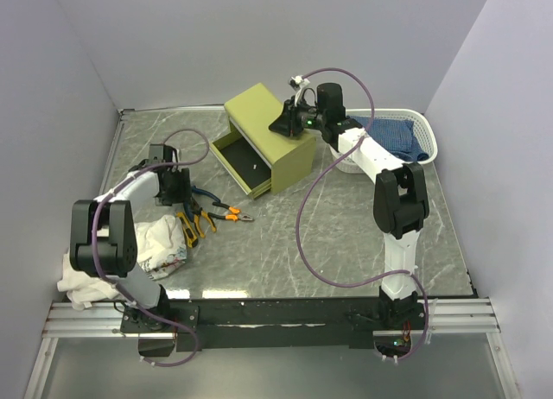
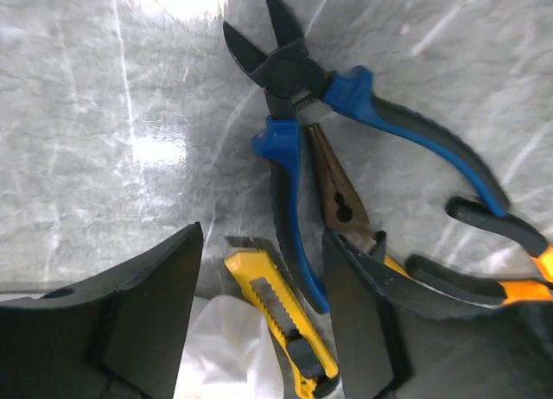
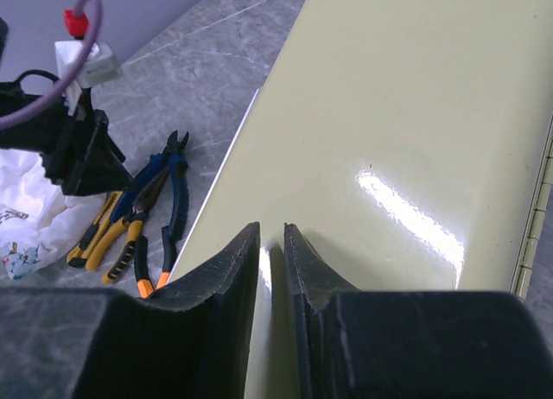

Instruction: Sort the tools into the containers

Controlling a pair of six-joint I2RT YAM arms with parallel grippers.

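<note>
left claw [image 2: 261, 243], jaws apart, straddled yellow utility knife [image 2: 278, 317] and blue pliers [image 2: 298, 88] handle; centring on one tool before closing was advised. right claw [image 3: 270, 243], nearly together, held nothing.

Built from white shell links [image 1: 367, 157] and bulky black joints [image 1: 104, 239] on both arms. Trails a looping purple cable [image 1: 302, 235] along each. Ends in matte black wedge-shaped fingers [image 2: 147, 321]. Carries a red-capped white connector [image 3: 86, 62] at the left wrist.
</note>
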